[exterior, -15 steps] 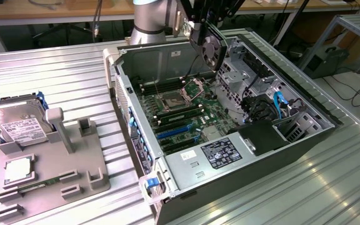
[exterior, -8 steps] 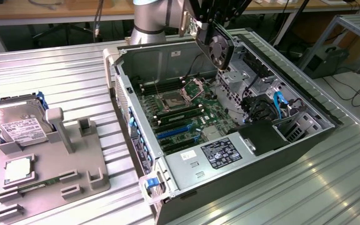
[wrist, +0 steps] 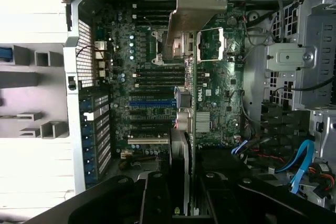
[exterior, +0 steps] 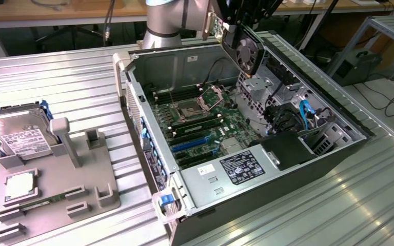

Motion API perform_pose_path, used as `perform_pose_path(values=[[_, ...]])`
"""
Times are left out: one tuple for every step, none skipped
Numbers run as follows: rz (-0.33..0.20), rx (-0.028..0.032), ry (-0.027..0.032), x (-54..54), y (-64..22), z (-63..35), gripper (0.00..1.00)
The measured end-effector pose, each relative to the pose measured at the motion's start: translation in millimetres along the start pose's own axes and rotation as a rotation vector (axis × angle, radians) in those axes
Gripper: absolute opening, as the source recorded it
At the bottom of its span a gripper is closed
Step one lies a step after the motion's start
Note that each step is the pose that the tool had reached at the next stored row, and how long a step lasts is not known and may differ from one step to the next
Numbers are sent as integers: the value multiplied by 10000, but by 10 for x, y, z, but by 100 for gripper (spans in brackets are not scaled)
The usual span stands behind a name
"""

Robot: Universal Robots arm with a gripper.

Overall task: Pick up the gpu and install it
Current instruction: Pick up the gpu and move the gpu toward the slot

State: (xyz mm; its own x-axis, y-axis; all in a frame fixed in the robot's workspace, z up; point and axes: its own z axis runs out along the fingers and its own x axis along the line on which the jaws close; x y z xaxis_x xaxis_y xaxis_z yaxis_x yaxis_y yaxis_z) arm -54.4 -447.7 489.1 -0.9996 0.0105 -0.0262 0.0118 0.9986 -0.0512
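**GPU HELD ABOVE OPEN CASE**

**Claw.** The black two-finger gripper (exterior: 240,29) (wrist: 184,199) is clamped on the gpu (exterior: 248,51) (wrist: 190,14), a thin flat card with a green circuit board, a black fan cooler and a silver metal bracket. One finger presses on each flat face. In the wrist view the card is seen edge-on, with the bracket at the end away from the fingers.

**Card position.** In the exterior view the card hangs at 12 o'clock, tilted, with its fan face turned toward the exterior camera. It is in the air over the far part of the open grey steel computer case (exterior: 183,61) and sits in no slot.

**Case interior.** The green motherboard (exterior: 204,123) (wrist: 220,98) lies below the card. Its blue expansion slots (exterior: 186,144) (wrist: 152,102) are at 7 o'clock from the board's centre. The grey power supply with a black label (exterior: 241,166) is at 5 o'clock. Blue flat cables (exterior: 305,115) (wrist: 302,163) run at 3 o'clock.

**Surroundings.** The case rests on a ribbed metal table (exterior: 60,82). At 8 o'clock in the exterior view, well apart from the case, stands a grey parts fixture (exterior: 87,197). It carries a silver hard drive with a white label (exterior: 19,136), held upright, and a narrow green RAM stick (exterior: 43,201), standing on its long edge.
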Motion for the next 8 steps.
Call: perform_pose_path(values=[[1,-1,0,0,0,0,27],[1,-1,0,0,0,1,27],[1,-1,-1,0,0,1,27],[1,-1,0,0,0,1,27],[1,-1,0,0,0,1,27],[1,-1,0,0,0,1,27],[1,-1,0,0,0,1,27],[1,-1,0,0,0,1,27]])
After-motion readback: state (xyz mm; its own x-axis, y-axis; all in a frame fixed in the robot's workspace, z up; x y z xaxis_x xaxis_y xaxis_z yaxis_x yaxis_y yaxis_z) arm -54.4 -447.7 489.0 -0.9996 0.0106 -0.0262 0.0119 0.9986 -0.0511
